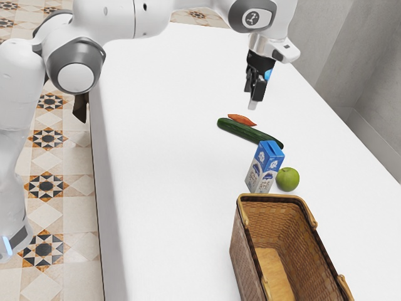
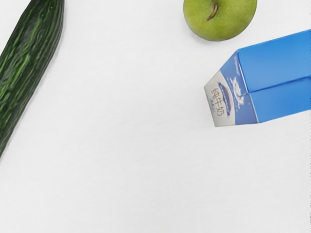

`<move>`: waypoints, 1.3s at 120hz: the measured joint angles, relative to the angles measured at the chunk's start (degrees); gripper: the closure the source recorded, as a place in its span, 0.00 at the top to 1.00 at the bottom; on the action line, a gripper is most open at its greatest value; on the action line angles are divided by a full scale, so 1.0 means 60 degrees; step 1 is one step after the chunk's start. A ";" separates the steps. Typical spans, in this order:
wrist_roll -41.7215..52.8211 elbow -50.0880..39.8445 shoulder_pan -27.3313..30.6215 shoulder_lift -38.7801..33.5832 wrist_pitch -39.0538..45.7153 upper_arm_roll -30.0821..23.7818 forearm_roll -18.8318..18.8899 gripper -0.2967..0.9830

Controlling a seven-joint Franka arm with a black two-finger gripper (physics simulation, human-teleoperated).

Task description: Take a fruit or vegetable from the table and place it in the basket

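Note:
My gripper [image 1: 253,100] hangs above the table, beyond the carrot and cucumber in the exterior view; whether it is open cannot be made out. Below it lies an orange carrot [image 1: 242,120], close beside a long dark green cucumber [image 1: 250,133]. A green apple [image 1: 287,179] rests near the blue-and-white milk carton. The wicker basket [image 1: 241,251] stands nearer the exterior view's camera, with a bare bottom in sight. From my hand, part of the cucumber [image 2: 30,63] and the stem side of the apple [image 2: 219,17] are seen.
A blue-and-white milk carton [image 1: 264,168] stands upright between the cucumber's end and the basket, beside the apple; the wrist view has the carton [image 2: 272,77] from above. The white table [image 1: 163,157] has its long edge near the arm's base.

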 joint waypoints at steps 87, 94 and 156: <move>-0.0030 -0.0165 0.0090 -0.0155 -0.0042 0.0103 -0.0450 0.77; -0.0031 -0.0172 0.0097 -0.0071 -0.0022 0.0102 -0.0456 0.77; 0.1106 -0.0080 0.0903 0.1107 0.0588 0.1319 -0.0528 0.77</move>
